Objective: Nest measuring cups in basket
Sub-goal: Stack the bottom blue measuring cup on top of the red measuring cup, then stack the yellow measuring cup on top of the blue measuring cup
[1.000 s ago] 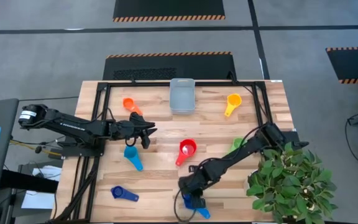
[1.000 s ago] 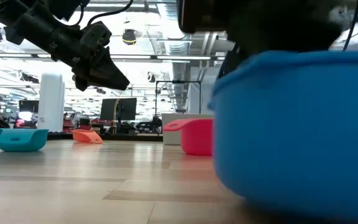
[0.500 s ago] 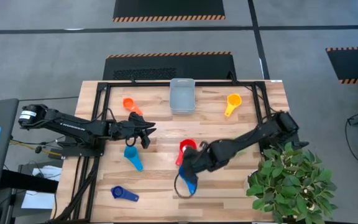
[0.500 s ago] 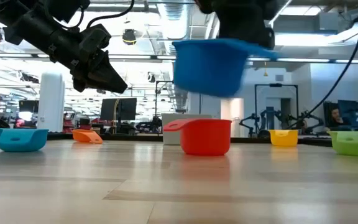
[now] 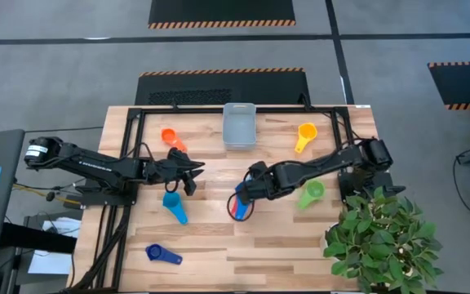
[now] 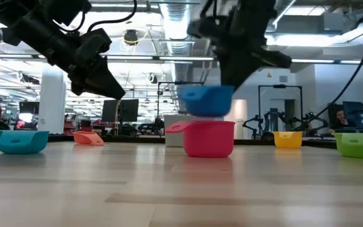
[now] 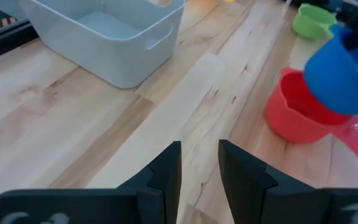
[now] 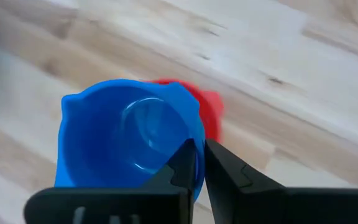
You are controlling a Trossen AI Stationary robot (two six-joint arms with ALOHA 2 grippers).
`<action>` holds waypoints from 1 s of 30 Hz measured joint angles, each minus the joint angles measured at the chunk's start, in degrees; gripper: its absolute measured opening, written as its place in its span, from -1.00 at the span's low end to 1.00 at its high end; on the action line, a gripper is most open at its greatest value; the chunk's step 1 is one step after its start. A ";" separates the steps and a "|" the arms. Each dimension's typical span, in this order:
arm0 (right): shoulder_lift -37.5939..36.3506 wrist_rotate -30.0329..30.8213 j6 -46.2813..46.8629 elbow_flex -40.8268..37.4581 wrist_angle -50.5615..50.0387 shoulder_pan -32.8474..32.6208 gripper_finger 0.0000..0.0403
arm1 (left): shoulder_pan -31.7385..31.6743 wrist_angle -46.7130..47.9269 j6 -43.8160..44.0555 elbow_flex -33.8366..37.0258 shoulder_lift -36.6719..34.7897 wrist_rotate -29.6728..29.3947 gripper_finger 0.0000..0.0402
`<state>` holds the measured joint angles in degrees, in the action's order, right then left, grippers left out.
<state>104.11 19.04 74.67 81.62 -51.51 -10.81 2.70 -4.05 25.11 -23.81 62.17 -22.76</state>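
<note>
My right gripper (image 5: 246, 196) is shut on a darker blue measuring cup (image 6: 207, 101), held just over the mouth of the red cup (image 6: 208, 139), which stands on the table's middle (image 5: 237, 214). My left gripper (image 5: 196, 173) hangs above the table left of centre, narrowly open and holding nothing (image 7: 201, 163). The pale basket (image 5: 239, 125) stands at the far edge. The orange cup (image 5: 168, 136), yellow cup (image 5: 305, 135), green cup (image 5: 310, 193), light blue cup (image 5: 172, 204) and the second darker blue cup (image 5: 157, 254) lie scattered on the table. My right gripper pinches the blue cup's wall at the rim (image 8: 196, 138), on the side nearest the wrist, one finger (image 8: 182, 167) inside the bowl and one outside. The fingers slant down from the table's right. The cup is lifted clear, mouth up, directly above the red cup (image 8: 211, 118).
A potted plant (image 5: 382, 237) fills the table's near right corner. A black frame (image 5: 129, 131) runs along the table's left, far and right sides. Bare wood lies between the basket and the red cup (image 7: 166, 106), and along the near edge.
My right gripper has lifted the blue cup off the table by the near edge and carried it toward the far side and slightly left, then lowered it to just above the red cup. The red cup has stayed where it was.
</note>
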 joint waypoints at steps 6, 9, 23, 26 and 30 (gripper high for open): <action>-0.32 -1.20 5.16 -2.54 3.30 1.18 -0.72 | 0.02 0.91 -1.78 0.00 0.00 -0.03 -0.53; -0.32 -2.11 5.33 -2.92 4.18 1.20 -0.68 | 0.00 0.79 -1.95 0.00 0.00 -0.05 -0.53; -1.09 -0.75 -2.79 -3.04 -3.32 1.14 -0.25 | 0.00 0.86 -1.40 0.00 0.00 0.92 -0.53; -2.78 1.33 -4.38 -3.04 -8.69 1.54 -0.18 | 0.02 1.86 -0.64 -0.02 0.00 1.33 -0.53; -6.70 4.06 -5.75 -5.05 -14.97 3.74 -0.14 | 0.00 1.84 -0.17 -0.02 0.00 1.28 -0.53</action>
<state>97.41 23.09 68.93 76.58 -66.48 -7.07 2.70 -2.21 24.94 -23.83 62.17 -21.47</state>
